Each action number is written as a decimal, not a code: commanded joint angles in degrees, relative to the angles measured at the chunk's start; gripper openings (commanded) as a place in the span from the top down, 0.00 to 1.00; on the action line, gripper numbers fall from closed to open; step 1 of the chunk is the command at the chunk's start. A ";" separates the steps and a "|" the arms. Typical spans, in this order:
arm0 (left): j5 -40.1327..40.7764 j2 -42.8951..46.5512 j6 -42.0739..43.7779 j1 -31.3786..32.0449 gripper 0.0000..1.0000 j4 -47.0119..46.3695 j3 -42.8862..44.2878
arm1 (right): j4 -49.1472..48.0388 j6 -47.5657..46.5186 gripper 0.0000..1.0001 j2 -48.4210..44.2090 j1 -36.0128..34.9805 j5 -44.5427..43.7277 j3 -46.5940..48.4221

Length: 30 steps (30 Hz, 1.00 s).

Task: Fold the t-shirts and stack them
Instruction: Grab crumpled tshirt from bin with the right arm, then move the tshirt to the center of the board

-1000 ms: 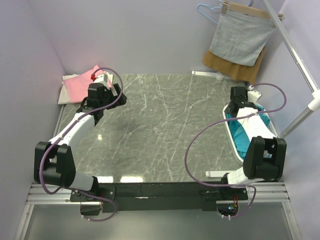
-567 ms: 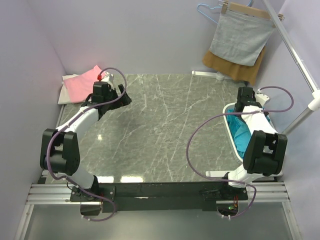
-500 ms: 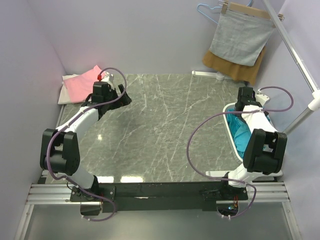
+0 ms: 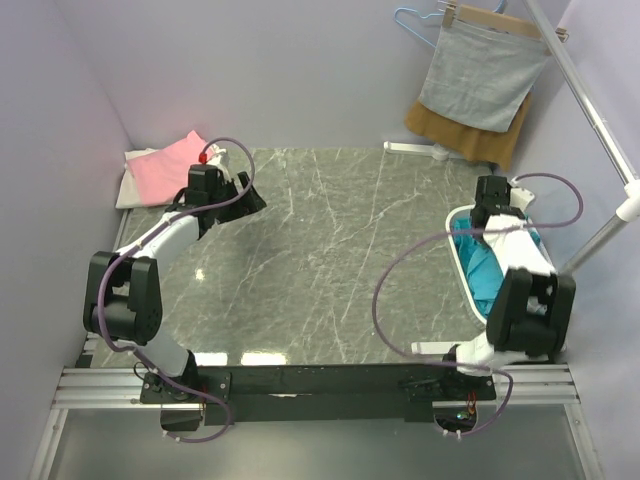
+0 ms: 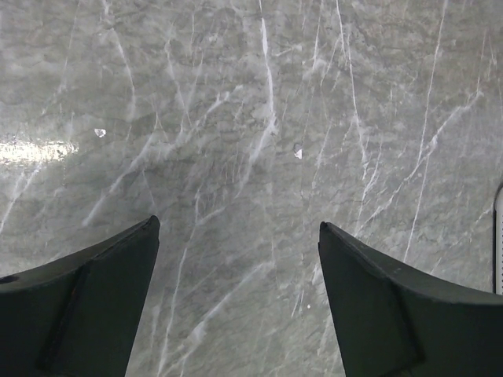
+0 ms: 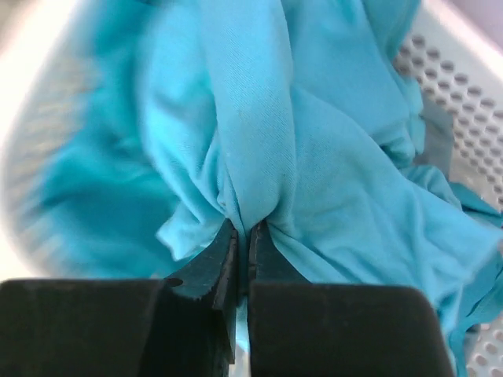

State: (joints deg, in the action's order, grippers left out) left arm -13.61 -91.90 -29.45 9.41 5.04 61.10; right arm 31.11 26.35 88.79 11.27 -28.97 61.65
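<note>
The right gripper (image 6: pixel 242 236), which stood wide a second ago, is now clenched on a fold of a teal t-shirt (image 6: pixel 314 149) inside the white perforated basket (image 6: pixel 464 78) at the right of the top view. The first pick is probably secured, though the blur hides how deep the grip is. The left gripper (image 5: pixel 237 228) hangs released above the marble table (image 4: pixel 330 260), near the pink t-shirt (image 4: pixel 165 165) at upper left.

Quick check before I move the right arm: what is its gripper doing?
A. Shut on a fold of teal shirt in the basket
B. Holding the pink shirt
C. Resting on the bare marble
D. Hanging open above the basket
A: in the right wrist view the right gripper has its jaws pinched together on a fold of the teal t-shirt, inside the perforated white basket.
</note>
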 commanded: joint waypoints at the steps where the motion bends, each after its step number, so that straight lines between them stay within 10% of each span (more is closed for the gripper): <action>1: -1.17 0.23 -0.25 -0.36 0.13 -2.57 1.56 | -8.16 -5.59 1.00 -17.48 -7.11 4.43 -1.87; 13: -0.02 4.79 -3.07 -0.44 0.22 -4.51 0.69 | -12.83 -14.57 1.00 -36.76 -19.70 31.74 11.72; 19: 0.51 7.08 -3.07 -0.44 0.21 -4.42 0.25 | -14.85 -11.15 1.00 -29.83 -22.33 64.32 20.52; 30: 4.46 16.39 -2.98 -0.88 0.20 -4.07 -5.99 | -17.94 -6.83 1.00 -7.62 -37.98 74.58 22.36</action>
State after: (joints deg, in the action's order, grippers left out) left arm -11.07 -79.61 -31.38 8.91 2.55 56.86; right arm 15.31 18.39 73.34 -22.31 37.23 80.34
